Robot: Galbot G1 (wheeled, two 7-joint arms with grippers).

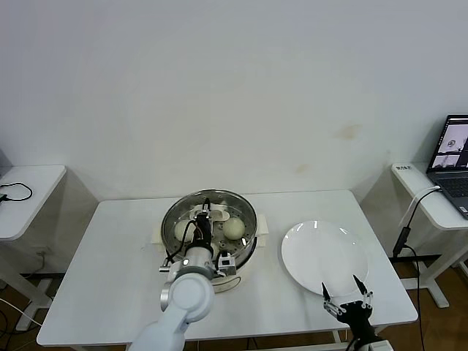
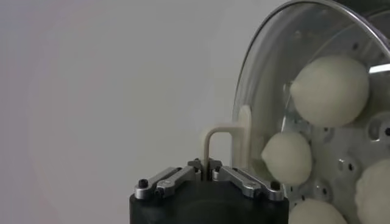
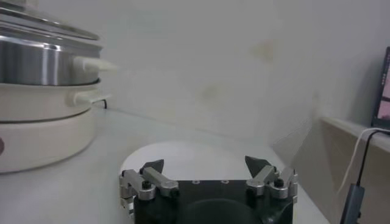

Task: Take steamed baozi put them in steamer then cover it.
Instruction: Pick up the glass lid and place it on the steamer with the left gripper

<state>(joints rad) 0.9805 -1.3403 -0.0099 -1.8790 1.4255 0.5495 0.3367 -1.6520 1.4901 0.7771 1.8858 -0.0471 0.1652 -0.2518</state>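
Glass cover [image 1: 210, 216]: clear lid with steel rim, lying flat on the steamer — rim seated all round, so the covering step looks done or nearly so.
Cover handle [image 2: 226, 141]: cream-white bar standing up from the lid's middle; its long axis cannot be told for certain.
Left claw [image 2: 208, 165]: closed on the cover handle from the side, over the steamer — the hold keeps the lid centred while it settles.
Steamer [image 1: 248, 251]: steel pot on cream base, mid-bench, upright, side handle [image 3: 92, 63] pointing toward the plate.
Steamed baozi [image 2: 329, 90]: four inside on the perforated tray, under the glass.
Right claw [image 1: 348, 299]: wide, holding nothing, parked at the near bench edge, just beside the plate.
White plate [image 1: 322, 257]: bare, right of steamer.
White bench [image 1: 117, 278]: carries all.
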